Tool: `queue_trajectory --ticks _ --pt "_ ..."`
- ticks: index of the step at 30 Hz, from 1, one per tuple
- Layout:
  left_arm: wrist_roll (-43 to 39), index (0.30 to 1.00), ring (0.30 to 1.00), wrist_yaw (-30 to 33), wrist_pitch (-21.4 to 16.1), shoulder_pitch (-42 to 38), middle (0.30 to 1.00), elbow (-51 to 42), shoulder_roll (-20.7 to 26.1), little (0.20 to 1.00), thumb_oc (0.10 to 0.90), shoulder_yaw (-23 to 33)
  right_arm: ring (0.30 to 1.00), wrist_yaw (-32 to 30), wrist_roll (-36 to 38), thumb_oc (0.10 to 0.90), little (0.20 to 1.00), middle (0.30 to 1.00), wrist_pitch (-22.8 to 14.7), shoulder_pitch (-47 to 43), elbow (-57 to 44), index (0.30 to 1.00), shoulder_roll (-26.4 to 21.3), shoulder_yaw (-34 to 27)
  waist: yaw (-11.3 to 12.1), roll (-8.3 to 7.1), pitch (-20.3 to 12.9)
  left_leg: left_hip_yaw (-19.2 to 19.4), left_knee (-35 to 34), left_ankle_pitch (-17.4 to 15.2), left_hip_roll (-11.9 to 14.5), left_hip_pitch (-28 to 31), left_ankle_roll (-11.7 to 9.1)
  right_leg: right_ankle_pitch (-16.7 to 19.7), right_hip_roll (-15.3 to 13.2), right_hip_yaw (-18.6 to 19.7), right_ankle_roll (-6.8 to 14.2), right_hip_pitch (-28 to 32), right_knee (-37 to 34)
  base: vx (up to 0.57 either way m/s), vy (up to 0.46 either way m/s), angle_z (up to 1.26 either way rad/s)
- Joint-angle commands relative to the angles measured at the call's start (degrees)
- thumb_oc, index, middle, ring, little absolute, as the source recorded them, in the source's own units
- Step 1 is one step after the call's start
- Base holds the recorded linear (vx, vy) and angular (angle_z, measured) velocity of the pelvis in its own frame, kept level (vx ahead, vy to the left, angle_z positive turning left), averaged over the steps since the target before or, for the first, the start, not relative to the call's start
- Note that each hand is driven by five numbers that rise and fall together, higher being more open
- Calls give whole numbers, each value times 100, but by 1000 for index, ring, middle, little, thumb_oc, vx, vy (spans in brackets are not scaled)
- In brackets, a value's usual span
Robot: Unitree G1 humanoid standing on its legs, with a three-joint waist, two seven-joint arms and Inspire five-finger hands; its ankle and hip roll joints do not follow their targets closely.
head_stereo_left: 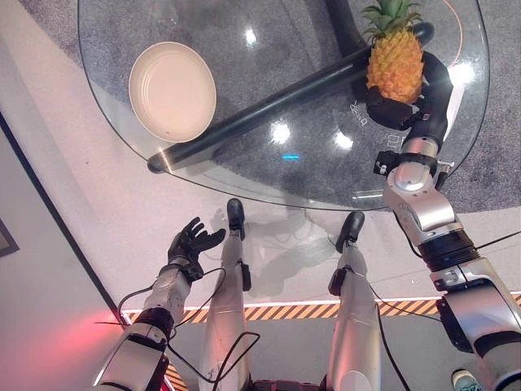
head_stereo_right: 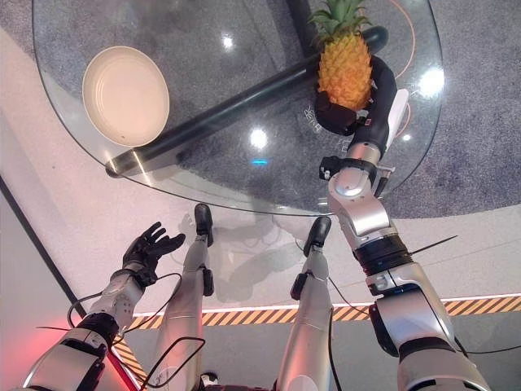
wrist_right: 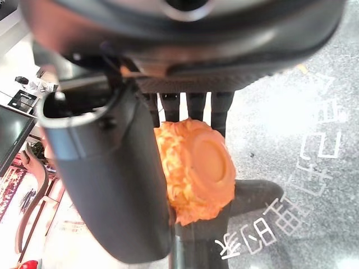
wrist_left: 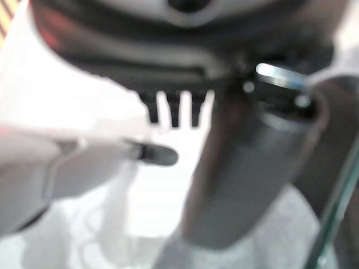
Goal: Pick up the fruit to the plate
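Observation:
An orange pineapple point(head_stereo_left: 396, 67) with a green crown lies on its side on the far right part of the glass table. My right hand point(head_stereo_left: 396, 107) is shut on its lower half, with dark fingers wrapped round the base. In the right wrist view the pineapple's base point(wrist_right: 197, 168) sits between the thumb point(wrist_right: 112, 185) and the row of fingers. A cream plate point(head_stereo_left: 172, 91) lies empty on the table's left side, well apart from the fruit. My left hand point(head_stereo_left: 192, 242) hangs low, in front of the table's near edge, with its fingers spread open and nothing in it.
The round glass table's near rim point(head_stereo_left: 244, 184) curves between my two arms. A black bar of the table's base point(head_stereo_left: 269, 111) runs slantwise under the glass between plate and pineapple. Yellow-and-black striped tape point(head_stereo_left: 277, 311) crosses the floor near me.

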Motion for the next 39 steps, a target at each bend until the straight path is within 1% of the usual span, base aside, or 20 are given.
queue_trajectory --ticks 1,5,7,8,9,10,11,12,14,16,19,21,24,26,28,30,32,35,39 --pt "-271 900 900 96 -242 306 900 24 122 900 800 135 300 7 -68 100 200 300 -243 -290 -177 300 -390 -13 61 58 -68 -152 252 -314 -76 162 88 161 -77 -386 87 -83 110 0 0 0" --pt "-888 900 900 160 -336 226 900 -6 191 900 800 440 300 18 -91 100 200 300 -267 -224 -204 300 -424 -56 54 35 -68 -160 255 -310 -46 206 71 115 -82 -385 80 -40 151 0 0 0" --pt "-1363 900 900 318 -481 171 900 -81 221 900 800 711 300 -2 -164 100 200 300 -302 -158 -237 300 -412 -100 49 41 -68 -170 247 -313 -55 236 72 90 -83 -372 76 -37 188 0 0 0" --pt "-1532 900 900 404 -600 138 900 -117 246 900 800 856 300 -1 -206 100 200 300 -326 -143 -235 300 -409 -122 51 45 -68 -170 244 -321 -58 251 70 78 -91 -378 77 -32 198 0 0 0" --pt "-1558 900 900 450 -670 133 900 -133 249 900 800 883 300 -4 -219 100 200 300 -328 -140 -240 300 -405 -124 50 45 -68 -170 243 -322 -59 254 69 74 -92 -378 76 -30 200 0 0 0" --pt "-1751 900 900 646 -972 100 900 -267 269 900 800 1052 300 -35 -281 100 200 300 -329 -116 -291 300 -399 -148 55 47 -68 -172 235 -327 -63 274 66 54 -97 -382 74 -17 210 0 0 0" --pt "-1725 900 900 839 -1145 60 900 -398 295 900 800 1174 300 -52 -328 100 200 300 -345 -72 -335 300 -402 -178 59 49 -68 -183 238 -335 -72 277 64 43 -104 -381 73 -17 219 0 0 0" --pt "-1719 900 900 848 -1146 64 900 -406 292 900 800 1175 300 -53 -329 100 200 300 -343 -70 -338 300 -402 -178 58 49 -68 -184 239 -335 -73 277 64 42 -105 -381 73 -17 220 0 0 0" --pt "-1801 900 900 1111 -1461 -29 900 -658 324 900 800 1335 300 -106 -447 100 200 300 -314 10 -474 300 -391 -234 61 53 -68 -204 254 -348 -87 260 66 27 -127 -377 70 -35 242 0 0 0" --pt "-1634 900 900 1487 -1863 -168 900 -958 369 900 800 1435 300 -132 -518 100 200 300 -285 88 -589 300 -366 -278 55 38 -68 -224 286 -364 -78 235 57 9 -150 -370 67 -51 270 0 0 0" --pt "-1308 900 900 1916 -2211 -315 900 -1244 418 900 800 1504 300 -157 -578 100 200 300 -339 188 -646 300 -311 -309 46 18 -68 -240 323 -384 -79 220 50 -17 -146 -360 60 -49 295 0 0 0" --pt "-952 900 900 2374 -2555 -541 900 -1500 491 900 800 1603 300 -144 -694 100 200 300 -387 266 -779 300 -257 -345 20 -19 -68 -228 315 -391 -68 230 38 -22 -139 -368 66 -34 286 0 0 0" --pt "-1012 900 900 2528 -2737 -651 900 -1654 540 900 800 1656 300 -58 -793 100 200 300 -497 309 -873 300 -247 -349 6 -35 -68 -220 312 -387 -52 223 34 -24 -141 -365 67 -36 287 0 0 0" --pt "-1041 900 900 2548 -2985 -750 900 -1889 557 900 800 1759 300 141 -1105 100 200 300 -648 343 -1023 300 -192 -352 -6 -51 -68 -230 332 -395 -38 196 26 -36 -143 -359 70 -59 314 0 0 0" --pt "-1039 900 900 2497 -3204 -791 900 -2161 515 900 800 1797 300 214 -1476 100 200 300 -677 382 -1197 300 -142 -337 -10 -64 -68 -238 357 -408 -42 154 25 -42 -137 -351 72 -99 329 0 0 0" --pt "-818 900 900 2546 -3275 -812 900 -2438 475 900 800 1841 300 231 -1765 100 200 300 -730 415 -1362 300 -119 -327 -4 -67 -68 -237 352 -413 -43 141 24 -45 -138 -354 75 -104 325 0 0 0" --pt "-562 900 900 2607 -3384 -821 900 -2697 408 900 800 1852 300 111 -2065 100 200 300 -750 455 -1548 300 -77 -338 -7 -72 -68 -241 357 -423 -43 125 29 -52 -129 -348 76 -114 332 0 0 0" --pt "-125 900 900 2649 -3507 -819 900 -3039 319 900 800 1865 300 -69 -2427 100 200 300 -911 512 -1755 300 -22 -449 -16 -72 -68 -237 340 -436 -45 128 37 -61 -110 -345 84 -92 304 0 0 0" --pt "143 900 900 2581 -3596 -790 900 -3506 182 900 800 1848 300 -129 -2711 100 200 300 -1031 552 -1961 300 39 -575 1 -50 -68 -242 346 -450 -45 94 41 -67 -115 -342 94 -93 289 0 0 0"
